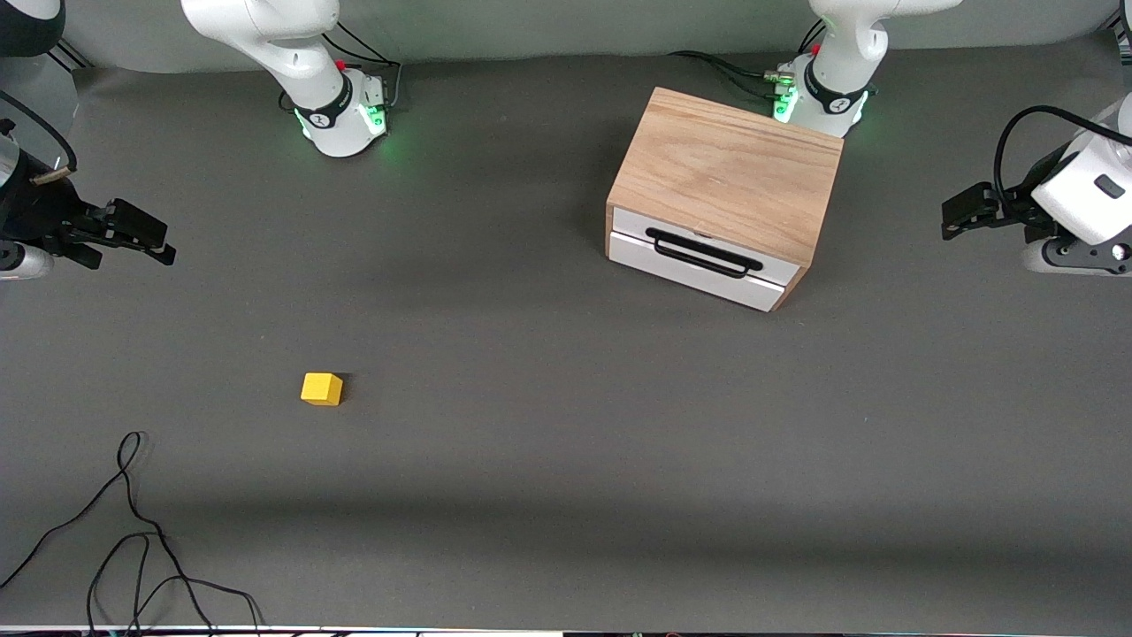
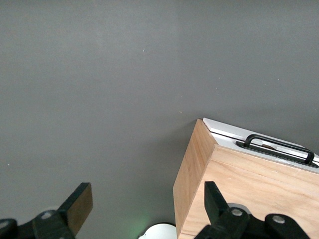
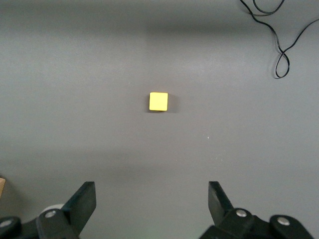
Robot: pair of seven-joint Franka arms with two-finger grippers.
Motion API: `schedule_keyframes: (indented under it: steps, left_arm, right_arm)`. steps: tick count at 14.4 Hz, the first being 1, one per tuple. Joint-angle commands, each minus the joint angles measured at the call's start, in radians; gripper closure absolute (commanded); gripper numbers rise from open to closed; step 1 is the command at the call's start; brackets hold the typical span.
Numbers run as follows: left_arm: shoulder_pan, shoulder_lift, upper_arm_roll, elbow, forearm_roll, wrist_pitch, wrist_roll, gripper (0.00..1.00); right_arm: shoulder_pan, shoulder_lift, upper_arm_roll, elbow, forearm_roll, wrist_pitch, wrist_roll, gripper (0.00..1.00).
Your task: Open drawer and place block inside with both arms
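A loose black cable (image 1: 133,540) lies nearest the front camera, curling over the grey bench (image 1: 566,460) at the right arm's end.

The largest thing is the oak-grain cabinet (image 1: 730,172), standing just in front of the left arm's base, its face turned at an angle toward the front camera. Its white drawer (image 1: 694,265) looks fully shut, the black bar handle (image 1: 703,252) untouched, so the opening step is not yet begun.

The left hand (image 1: 959,212) hangs in the air at the left arm's end of the bench, beside the cabinet; its fingers (image 2: 79,201) are spread wide and hold nothing. That probably puts it in reach of the handle.

The right hand (image 1: 141,234) hovers at the right arm's end, equally wide open and empty, and its wrist view looks straight down on the cube, likely so it can take it.

The block (image 1: 321,388) sits alone on the bench, well apart from the cabinet, nearer the front camera and toward the right arm's end.
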Motion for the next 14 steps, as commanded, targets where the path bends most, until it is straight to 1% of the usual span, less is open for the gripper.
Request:
schedule_keyframes:
  steps: [1, 7, 8, 10, 11, 12, 14]
  left_arm:
    - [0.0, -0.01, 0.0, -0.013, 0.013, 0.053, -0.007, 0.0]
    - [-0.003, -0.009, -0.002, -0.013, 0.011, 0.038, -0.006, 0.0]
    - [-0.002, -0.003, -0.002, -0.013, 0.014, 0.036, 0.011, 0.0]
    - [0.009, 0.007, 0.004, -0.011, 0.018, 0.041, 0.136, 0.0]
    - [0.023, 0.011, 0.004, -0.007, 0.04, 0.042, 0.194, 0.0]
    - [0.024, 0.011, 0.003, -0.008, 0.083, 0.035, 0.197, 0.0]
    - [0.024, 0.011, 0.001, -0.007, 0.091, 0.035, 0.197, 0.0]
  right_arm:
    - [-0.006, 0.003, 0.002, 0.01, -0.015, -0.009, 0.016, 0.0]
    - [-0.005, -0.003, -0.004, 0.01, -0.009, -0.009, 0.01, 0.0]
    - [-0.003, -0.003, -0.004, 0.007, -0.009, -0.009, 0.01, 0.0]
    - [-0.002, 0.0, -0.003, 0.007, -0.013, -0.009, 0.012, 0.0]
    - [-0.002, 0.0, -0.001, 0.005, -0.015, -0.009, 0.012, 0.0]
    - [0.0, 0.009, -0.001, 0.004, -0.016, -0.009, 0.013, 0.0]
    - [0.001, 0.014, -0.001, 0.004, -0.016, -0.009, 0.015, 0.0]
